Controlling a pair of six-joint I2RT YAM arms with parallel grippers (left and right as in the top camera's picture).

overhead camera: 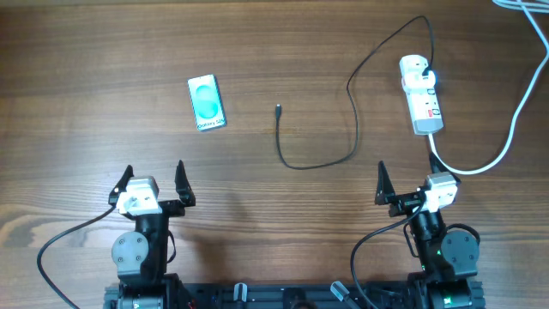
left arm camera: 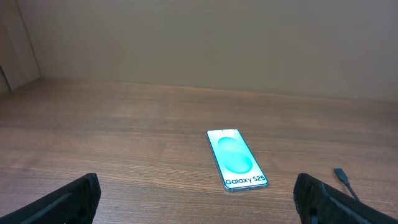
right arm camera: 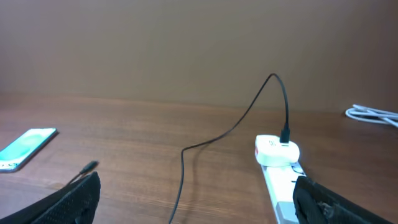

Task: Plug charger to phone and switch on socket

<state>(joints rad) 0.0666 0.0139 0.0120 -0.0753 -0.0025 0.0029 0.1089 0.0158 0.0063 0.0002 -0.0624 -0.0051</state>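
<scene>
Brown wood-grain table [overhead camera: 274, 51] meets a plain beige wall [left arm camera: 199, 37].

Setting: robotics lab station. Evidence: left arm [overhead camera: 139, 247] and right arm [overhead camera: 444, 245] mounted at one edge of a wood-grain bench [overhead camera: 257, 51]; plain beige wall [left arm camera: 199, 37] behind it.

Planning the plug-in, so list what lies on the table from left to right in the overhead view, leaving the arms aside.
phone → charger's plug tip → socket
</scene>
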